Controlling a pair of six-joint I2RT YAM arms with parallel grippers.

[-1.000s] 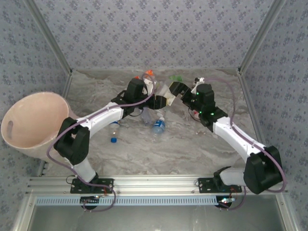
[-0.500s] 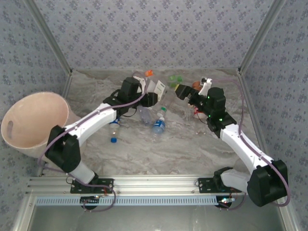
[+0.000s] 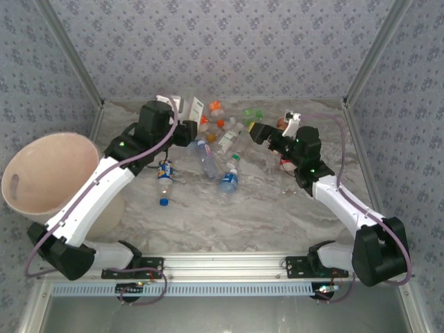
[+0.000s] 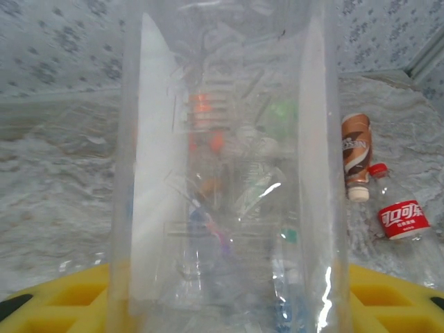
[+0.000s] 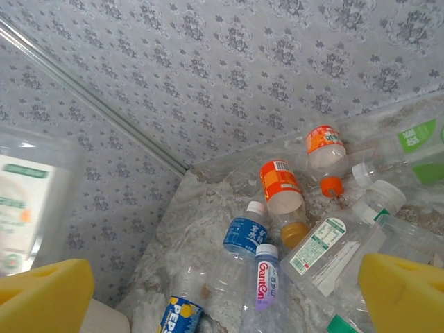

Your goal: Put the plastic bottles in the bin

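finding one: the bin (image 3: 62, 159) sits at the left edge of the table (image 3: 263, 208), well apart from my left pincer (image 3: 182, 125). that pincer pinches a clear bottle (image 4: 222, 173) between its yellow pads (image 4: 55, 298). the carry is long, and letting go short of the rim would drop the bottle onto the marble.

finding two: the other bottles (image 3: 218, 142) lie heaped near the back wall, well below my right pincer (image 3: 258, 132), which is spread wide and empty. a careless descent could scatter them.

finding three: the held bottle looks thin-walled and slick, with most of its length clear of the pads. i judge it may tilt or slip in a quick swing.
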